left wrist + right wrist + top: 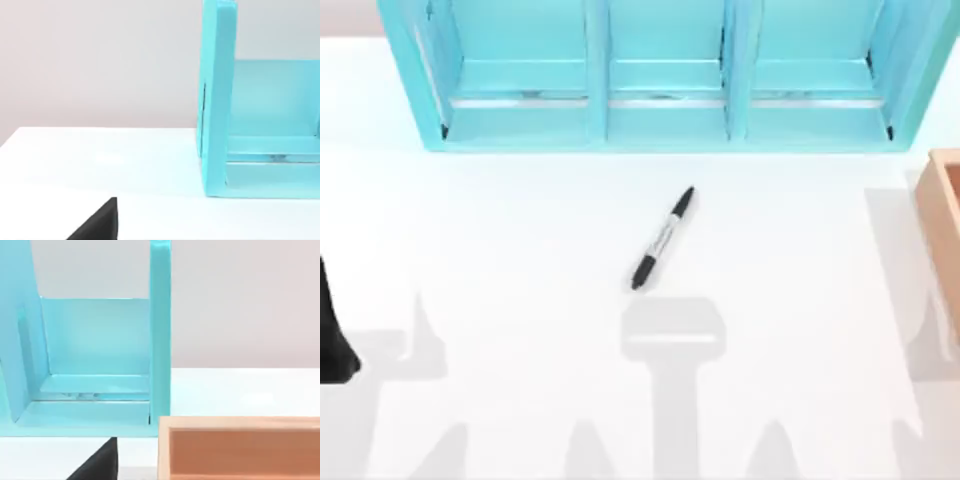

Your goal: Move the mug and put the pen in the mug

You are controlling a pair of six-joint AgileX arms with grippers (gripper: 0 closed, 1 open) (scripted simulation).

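Lying unobstructed on table (500,250): pen (663,239)

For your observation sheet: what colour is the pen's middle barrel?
Grey-white with dark lettering, between black ends; the pen shows best in the top view.

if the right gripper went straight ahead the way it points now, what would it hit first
Probably the tan wooden box, which stands right ahead in the right wrist view; the turquoise shelf unit lies farther back, though depth is uncertain.

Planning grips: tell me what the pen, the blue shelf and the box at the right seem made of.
Pen: likely smooth plastic, black ends, grey-white labelled barrel. Shelf: glossy cyan panels with faint reflections, perhaps painted board or plastic. Box: matte tan walls, wood-like, no grain visible.
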